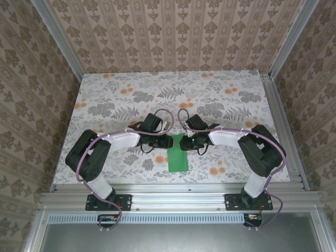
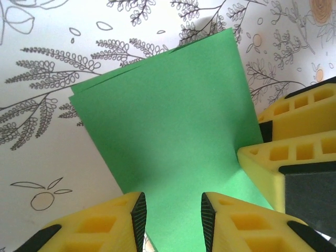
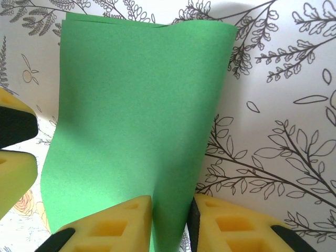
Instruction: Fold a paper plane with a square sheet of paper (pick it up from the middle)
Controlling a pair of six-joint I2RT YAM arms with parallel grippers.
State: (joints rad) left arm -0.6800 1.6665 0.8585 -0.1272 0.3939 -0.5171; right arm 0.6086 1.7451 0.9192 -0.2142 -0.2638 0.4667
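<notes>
Green sheet, doubled over, lying between both grippers at mid-table.
I see the square sheet of paper (image 1: 177,156) on the floral tabletop (image 1: 121,100): plain bright green, two layers showing at one end (slightly offset), one long side a soft rounded fold. The left gripper (image 2: 172,215) stands parted over it. The right gripper (image 3: 170,218) sits narrow about it, and I cannot tell whether it pinches.

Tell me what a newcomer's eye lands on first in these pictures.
The bright green paper jumps out, lying folded on the floral table near its front edge. The left gripper and right gripper close in on its far end from either side. In the wrist views, their yellow fingers straddle the paper's edge.
</notes>
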